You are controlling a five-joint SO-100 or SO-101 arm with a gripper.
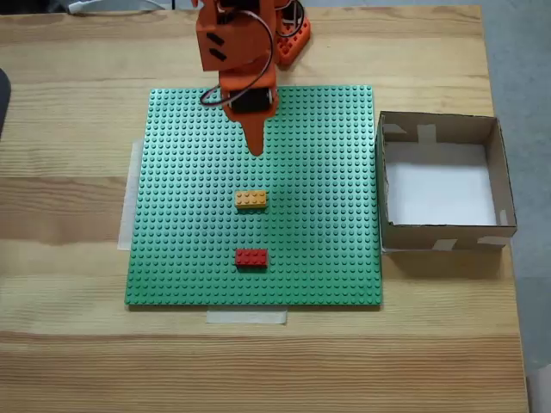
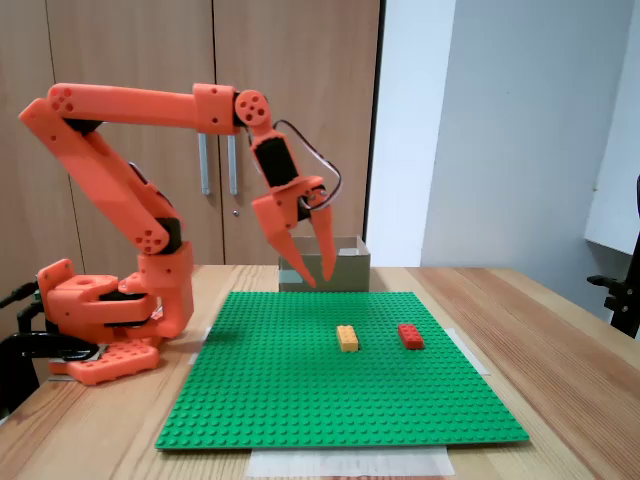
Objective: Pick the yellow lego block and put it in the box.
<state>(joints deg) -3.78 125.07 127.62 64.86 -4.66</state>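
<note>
Both fixed views show us the yellow brick lying flat near the middle of the green baseplate, with the red brick a little apart from it, nearer the front edge. We judge the yellow brick light, rigid and smooth-sided, and possibly pressed onto the studs, so we would pinch it across its short width and expect some resistance. Above and behind it hangs the gripper, jaws spread, holding nothing, well clear of the plate. Beside the plate's right edge in the top-down view sits the open cardboard box, empty.
</note>
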